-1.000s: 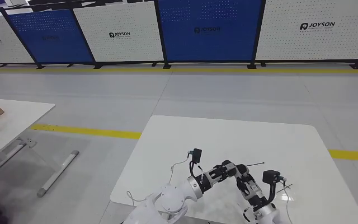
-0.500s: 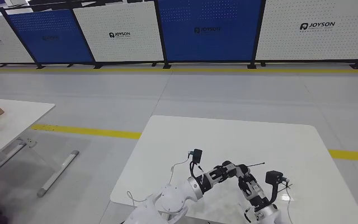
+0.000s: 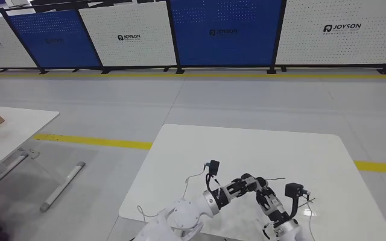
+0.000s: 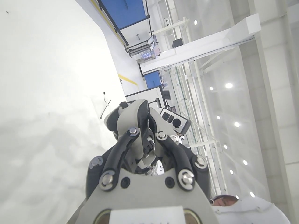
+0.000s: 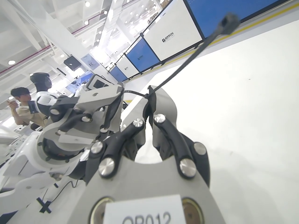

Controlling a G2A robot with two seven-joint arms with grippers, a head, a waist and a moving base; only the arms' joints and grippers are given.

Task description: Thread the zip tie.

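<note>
White table [image 3: 241, 150], R claw [image 5: 149, 101] & L claw [image 4: 141, 109] pinching black zip tie [image 5: 186, 61]

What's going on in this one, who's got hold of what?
The robot is working a black zip tie above the white table, close to its near edge. The right gripper is shut on the strap, with the head sticking out free beyond it. The strap bends across to the left gripper, which appears shut on the tail end. Nothing passes through the head, so the tie is not yet threaded.

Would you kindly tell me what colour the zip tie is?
The zip tie is black, clearest in the right wrist view.
</note>
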